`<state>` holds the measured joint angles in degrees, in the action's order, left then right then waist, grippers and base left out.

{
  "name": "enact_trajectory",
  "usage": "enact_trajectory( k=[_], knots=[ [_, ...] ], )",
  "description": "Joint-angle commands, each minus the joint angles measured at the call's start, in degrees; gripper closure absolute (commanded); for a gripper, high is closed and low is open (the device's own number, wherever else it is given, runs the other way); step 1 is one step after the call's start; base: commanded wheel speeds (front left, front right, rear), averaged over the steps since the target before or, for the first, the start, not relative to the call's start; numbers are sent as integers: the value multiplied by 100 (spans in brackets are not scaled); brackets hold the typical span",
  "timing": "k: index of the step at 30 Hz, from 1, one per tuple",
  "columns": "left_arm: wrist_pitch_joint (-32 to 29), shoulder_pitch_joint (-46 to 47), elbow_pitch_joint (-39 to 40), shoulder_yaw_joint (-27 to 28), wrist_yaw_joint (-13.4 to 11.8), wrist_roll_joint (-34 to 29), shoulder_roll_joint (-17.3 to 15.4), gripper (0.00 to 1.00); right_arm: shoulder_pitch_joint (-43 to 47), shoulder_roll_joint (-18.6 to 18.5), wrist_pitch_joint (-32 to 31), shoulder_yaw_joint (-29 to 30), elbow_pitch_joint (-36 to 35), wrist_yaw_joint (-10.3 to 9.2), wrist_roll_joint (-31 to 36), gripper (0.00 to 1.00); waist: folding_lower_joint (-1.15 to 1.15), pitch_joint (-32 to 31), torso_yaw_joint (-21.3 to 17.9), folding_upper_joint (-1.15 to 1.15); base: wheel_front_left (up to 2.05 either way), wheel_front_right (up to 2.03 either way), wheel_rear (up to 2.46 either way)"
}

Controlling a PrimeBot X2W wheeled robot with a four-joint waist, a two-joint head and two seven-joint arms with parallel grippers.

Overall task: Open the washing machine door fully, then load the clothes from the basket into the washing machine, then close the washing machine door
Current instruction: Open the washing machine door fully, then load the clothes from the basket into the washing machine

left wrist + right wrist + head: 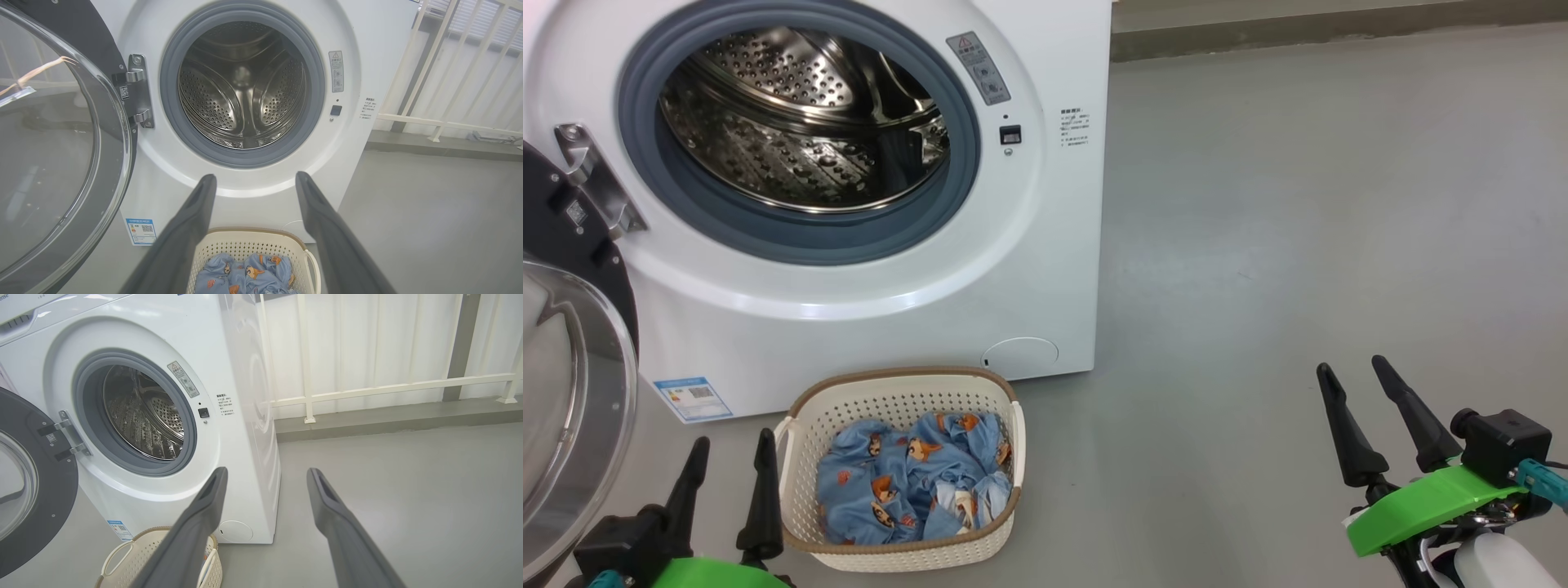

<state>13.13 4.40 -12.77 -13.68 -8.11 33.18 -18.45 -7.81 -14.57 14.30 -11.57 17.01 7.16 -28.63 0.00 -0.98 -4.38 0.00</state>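
The white washing machine [1045, 269] [367, 61] [241, 375] stands with its steel drum [800, 122] exposed. Its door [572, 384] [53, 139] [32, 490], black-rimmed with a clear glass bowl, hangs swung out to the left on its hinge. In front of the machine sits the cream basket [805, 433] [229, 249] [122, 559] with the light blue printed clothes [915, 482] [245, 277] inside. My left gripper [731, 445] [255, 179] is open, low beside the basket's left side. My right gripper [1356, 371] [265, 473] is open over bare floor to the right, holding nothing.
Grey floor [1298, 245] stretches to the right of the machine. A white railing [388, 390] and a low grey kerb [388, 416] run along the wall behind and to the right.
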Motion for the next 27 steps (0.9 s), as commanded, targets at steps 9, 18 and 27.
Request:
enact_trajectory(
  k=[9, 18, 27],
  knots=[
    [88, 196, 154, 244, 32, 54, -180, 0, -207, -54, 70, -43, -174, 33, 68, 0, 0, 15, 52, 0, 0, 0, 0],
    [118, 210, 188, 276, 24, 56, -180, 0, -212, -48, 70, -47, -174, 33, 54, 0, 0, 13, 88, 0, 0, 0, 0],
    [129, 203, 198, 276, 22, 70, -177, 0, -217, -46, 70, -47, -175, 33, 30, 0, 0, 11, 110, 0, 0, 0, 0]
  ],
)
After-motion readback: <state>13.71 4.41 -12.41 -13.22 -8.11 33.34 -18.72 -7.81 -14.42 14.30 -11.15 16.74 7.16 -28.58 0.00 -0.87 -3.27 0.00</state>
